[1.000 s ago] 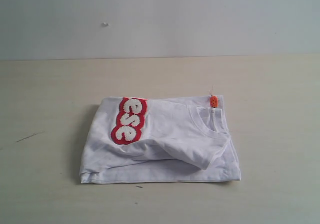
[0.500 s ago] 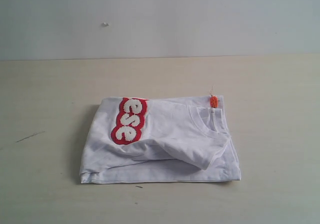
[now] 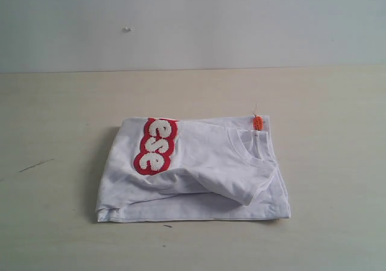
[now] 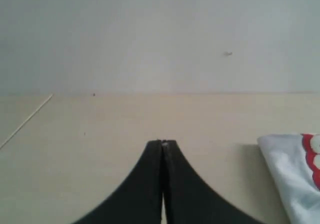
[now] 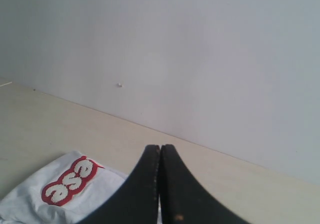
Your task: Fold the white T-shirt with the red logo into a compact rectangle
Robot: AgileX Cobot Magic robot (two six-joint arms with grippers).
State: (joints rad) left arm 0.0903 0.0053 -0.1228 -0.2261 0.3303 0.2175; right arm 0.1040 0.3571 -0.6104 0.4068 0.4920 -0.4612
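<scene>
Both arms' jaws are pressed together, holding nothing, clear of the white T-shirt (image 3: 193, 168) lying folded on the worktop (image 3: 54, 108), long axis side-to-side, red logo (image 3: 155, 145) end toward your left arm, neither arm clearly nearer.

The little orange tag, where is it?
In the exterior view the orange tag sits at the far right corner of the folded white T-shirt, just by its collar and well to the right of the red logo.

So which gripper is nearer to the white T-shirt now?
Right, it seems. The right gripper hangs shut with the white T-shirt low in its view; the left gripper, also shut, has it off to one side.
</scene>
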